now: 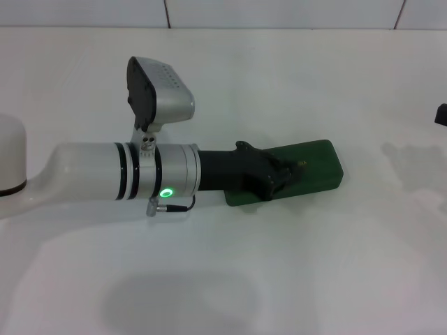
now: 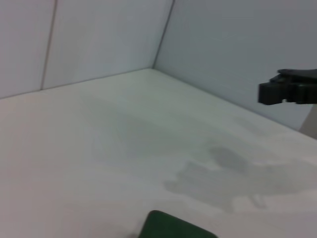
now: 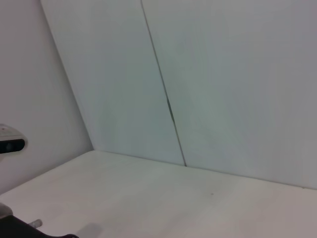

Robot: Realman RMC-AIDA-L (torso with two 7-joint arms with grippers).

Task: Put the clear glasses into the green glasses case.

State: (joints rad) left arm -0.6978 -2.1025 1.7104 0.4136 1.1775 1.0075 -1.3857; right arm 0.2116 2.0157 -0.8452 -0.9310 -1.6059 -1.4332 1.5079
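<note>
We are seeing closed dark green glasses case [image 1: 314,167] lying flat mid-frame; left gripper [image 1: 279,174] resting on it, finger state unclear; right gripper [image 1: 441,114] at right edge.

You are looking at a bare test enclosure, lab-like: a plain white table [image 1: 335,265] spreads all around the left gripper [image 1: 283,174], and beyond it stand seamed white wall panels [image 3: 208,89] meeting in a corner.

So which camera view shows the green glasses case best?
The head view: the green glasses case lies closed on the table, the left gripper over its near end. The left wrist view shows only one corner. The right wrist view shows none.
</note>
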